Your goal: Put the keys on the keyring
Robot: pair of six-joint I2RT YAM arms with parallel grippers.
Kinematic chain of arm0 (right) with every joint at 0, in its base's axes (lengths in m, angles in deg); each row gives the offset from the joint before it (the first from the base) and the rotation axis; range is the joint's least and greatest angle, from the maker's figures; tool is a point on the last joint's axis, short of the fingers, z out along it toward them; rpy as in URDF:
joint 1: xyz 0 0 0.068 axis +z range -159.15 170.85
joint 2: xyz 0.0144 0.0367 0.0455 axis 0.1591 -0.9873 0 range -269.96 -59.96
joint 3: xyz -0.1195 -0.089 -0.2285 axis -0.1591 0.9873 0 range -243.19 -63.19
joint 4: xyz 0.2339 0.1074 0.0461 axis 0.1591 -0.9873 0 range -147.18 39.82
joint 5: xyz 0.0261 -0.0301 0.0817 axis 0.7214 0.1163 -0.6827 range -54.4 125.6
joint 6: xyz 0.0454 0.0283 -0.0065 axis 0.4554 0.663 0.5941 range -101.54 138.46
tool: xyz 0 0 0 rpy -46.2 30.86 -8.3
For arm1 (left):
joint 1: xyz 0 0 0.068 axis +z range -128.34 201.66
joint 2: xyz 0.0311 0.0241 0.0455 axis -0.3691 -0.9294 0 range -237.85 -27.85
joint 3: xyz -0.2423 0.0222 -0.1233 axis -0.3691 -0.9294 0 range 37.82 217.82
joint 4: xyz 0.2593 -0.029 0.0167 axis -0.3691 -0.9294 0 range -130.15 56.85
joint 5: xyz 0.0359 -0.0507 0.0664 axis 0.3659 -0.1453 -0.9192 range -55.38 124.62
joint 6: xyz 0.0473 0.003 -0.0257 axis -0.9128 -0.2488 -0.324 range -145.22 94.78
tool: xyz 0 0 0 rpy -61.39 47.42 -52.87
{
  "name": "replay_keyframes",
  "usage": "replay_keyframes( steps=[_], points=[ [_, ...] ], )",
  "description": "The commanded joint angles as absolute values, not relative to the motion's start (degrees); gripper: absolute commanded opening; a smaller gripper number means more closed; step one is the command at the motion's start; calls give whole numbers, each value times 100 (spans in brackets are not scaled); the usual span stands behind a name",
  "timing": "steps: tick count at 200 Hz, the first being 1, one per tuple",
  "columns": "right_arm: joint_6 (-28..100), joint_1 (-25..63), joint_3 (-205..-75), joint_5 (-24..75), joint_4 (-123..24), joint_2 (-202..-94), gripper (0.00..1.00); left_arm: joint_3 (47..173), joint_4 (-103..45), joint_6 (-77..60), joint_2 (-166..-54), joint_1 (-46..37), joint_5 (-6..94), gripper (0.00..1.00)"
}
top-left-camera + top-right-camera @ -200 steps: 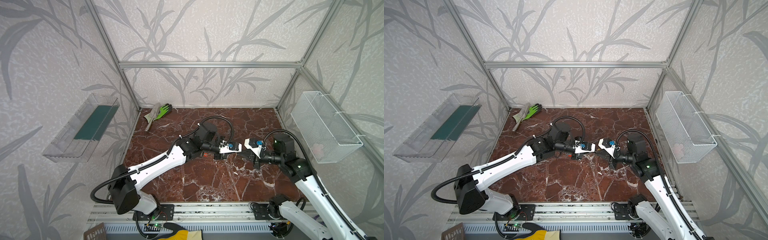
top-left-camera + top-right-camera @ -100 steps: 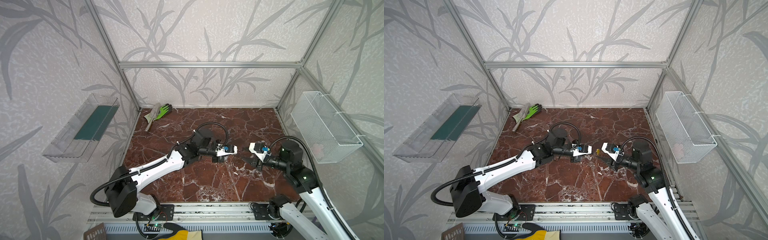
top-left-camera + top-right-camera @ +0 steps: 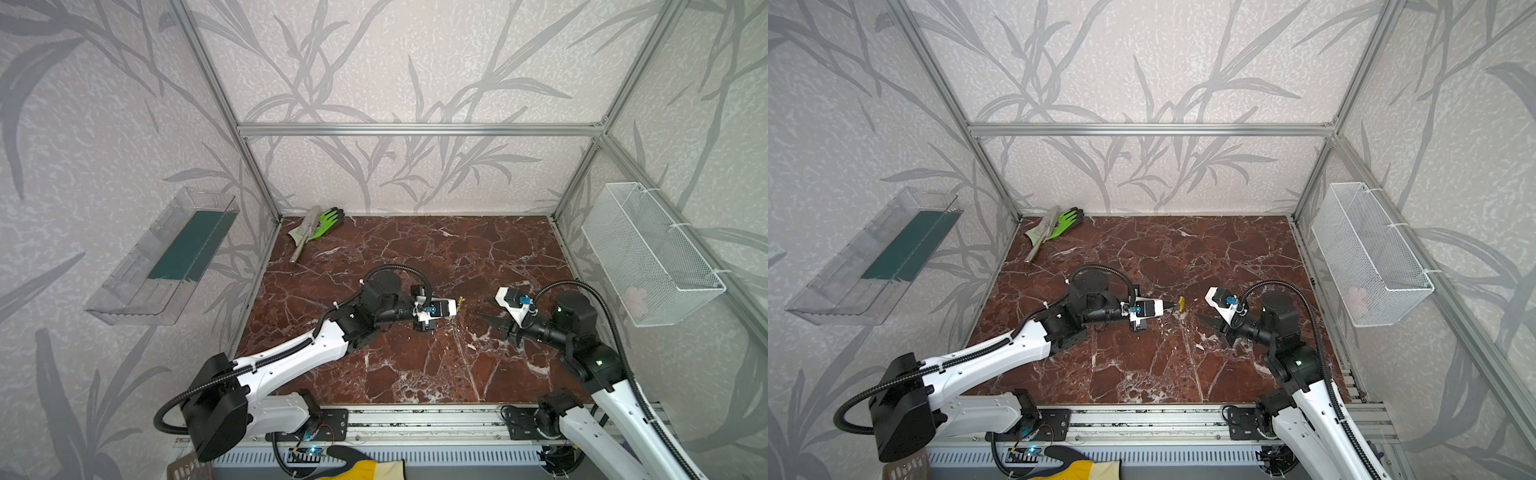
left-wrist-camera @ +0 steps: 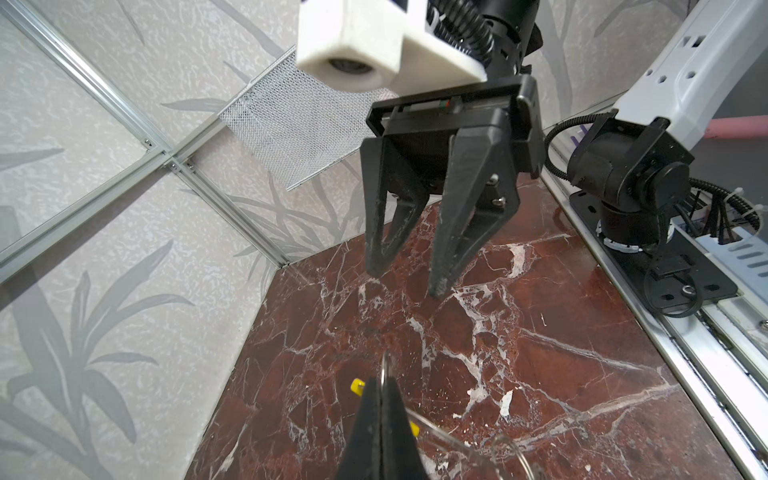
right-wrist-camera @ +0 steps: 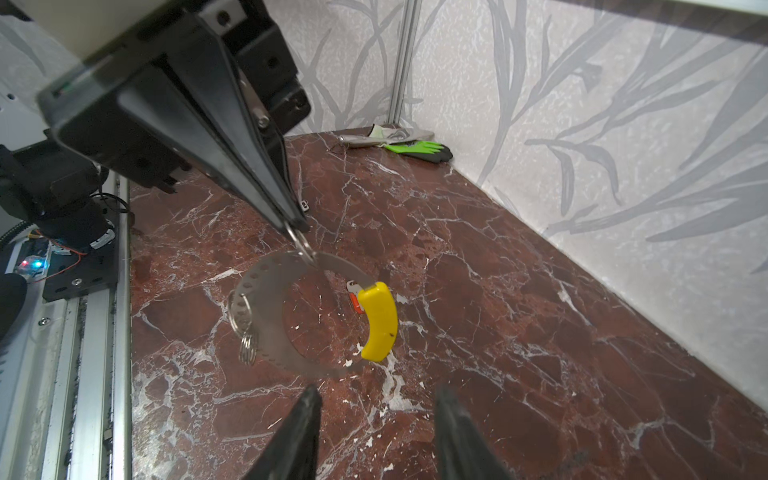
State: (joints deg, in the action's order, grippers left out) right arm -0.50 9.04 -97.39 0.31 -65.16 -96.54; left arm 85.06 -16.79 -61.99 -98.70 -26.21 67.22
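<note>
A robotics lab test cell: an aluminium frame [image 3: 415, 129] lined with leaf-patterned panels [image 3: 415, 62] boxes in a marble-look tabletop [image 3: 415, 257]. Both arm bases [image 3: 552, 415] sit on a slotted rail [image 3: 415, 420] behind the right gripper [image 4: 407, 282]; a wire basket [image 3: 648, 257] hangs on the wall out to its side.

Leaf-patterned grey walls [image 3: 374, 62], aluminium frame [image 3: 415, 129], red-brown marble floor [image 3: 415, 249], wall-hung wire basket [image 3: 648, 257]

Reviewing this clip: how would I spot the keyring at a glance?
Look at the middle of the red marble table. There the keyring hangs from the shut left tool: a flat grey hoop with punched holes and one yellow arc, unlike the small red-orange key lying on the table behind it.
</note>
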Motion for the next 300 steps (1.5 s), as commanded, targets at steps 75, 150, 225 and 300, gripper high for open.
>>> replay_keyframes(
  steps=[75, 150, 225, 300],
  points=[
    [1622, 2548, -9554, 1866, -3955, -12440, 34, 7606, -1352, -4254, -8708, -1092, 6261, 0],
    [1999, 3346, -11135, 2280, -3862, -15327, 38, 7385, -1178, -3707, -8379, 128, 5868, 0],
    [2363, 3495, -13068, 2796, -5314, -17022, 43, 7500, -1038, -3664, -8471, 452, 5572, 0],
    [2506, 3734, -13830, 2743, -6460, -17734, 43, 7561, -898, -3665, -8766, 470, 5688, 0]
  ],
)
